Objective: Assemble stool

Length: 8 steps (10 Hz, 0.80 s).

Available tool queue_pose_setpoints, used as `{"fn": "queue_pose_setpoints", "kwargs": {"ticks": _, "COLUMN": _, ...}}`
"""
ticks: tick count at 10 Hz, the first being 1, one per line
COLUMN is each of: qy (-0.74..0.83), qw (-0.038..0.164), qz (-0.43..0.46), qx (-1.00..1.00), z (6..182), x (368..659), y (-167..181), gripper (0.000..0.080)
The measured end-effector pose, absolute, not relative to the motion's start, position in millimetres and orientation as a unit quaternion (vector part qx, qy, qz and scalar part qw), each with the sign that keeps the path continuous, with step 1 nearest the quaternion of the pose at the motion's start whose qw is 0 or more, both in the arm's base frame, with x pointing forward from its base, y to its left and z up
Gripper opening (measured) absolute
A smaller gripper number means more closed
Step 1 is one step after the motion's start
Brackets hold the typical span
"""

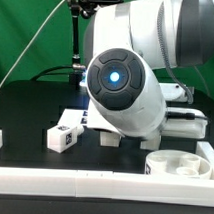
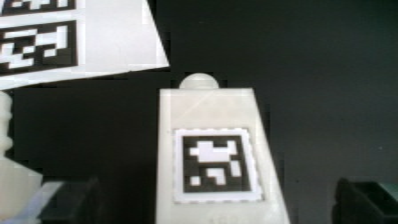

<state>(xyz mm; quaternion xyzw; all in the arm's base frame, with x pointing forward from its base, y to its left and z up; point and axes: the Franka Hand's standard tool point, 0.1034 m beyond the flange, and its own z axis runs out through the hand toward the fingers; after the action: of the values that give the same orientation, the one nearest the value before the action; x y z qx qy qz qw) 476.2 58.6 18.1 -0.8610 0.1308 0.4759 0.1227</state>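
Stool leg [image 2: 214, 140]: sits between the fingers [image 2: 370, 202], which are spread wide apart. Risk: an off-centre close may twist it askew.

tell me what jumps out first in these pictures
The arm's bulky white joint, with its glowing blue light, fills the middle of the exterior view. In the wrist view, a white stool leg bearing a black-and-white tag lies on the dark table right under the camera. The round seat sits at the exterior view's lower right.
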Motion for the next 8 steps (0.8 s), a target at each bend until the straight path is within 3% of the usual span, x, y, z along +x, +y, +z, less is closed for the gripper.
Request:
{"fn": "queue_pose_setpoints", "kwargs": {"ticks": 2, "qy": 0.131, "qw": 0.123, "qz": 0.475, "qx": -0.861, "z": 18.0, "x": 476.5, "y": 58.0, "gripper": 0.0623}}
{"fn": "queue_pose_setpoints", "kwargs": {"ticks": 3, "qy": 0.131, "qw": 0.122, "qz": 0.475, "qx": -0.861, "z": 18.0, "x": 476.4, "y": 58.3, "gripper": 0.0445}}
{"fn": "queue_pose_setpoints", "kwargs": {"ticks": 4, "qy": 0.131, "qw": 0.123, "qz": 0.476, "qx": -0.861, "z": 18.2, "x": 476.4, "y": 58.2, "gripper": 0.0333}}
{"fn": "queue_pose_setpoints", "kwargs": {"ticks": 8, "qy": 0.131, "qw": 0.123, "qz": 0.475, "qx": -0.862, "z": 18.8, "x": 477.3, "y": 58.0, "gripper": 0.0335}}
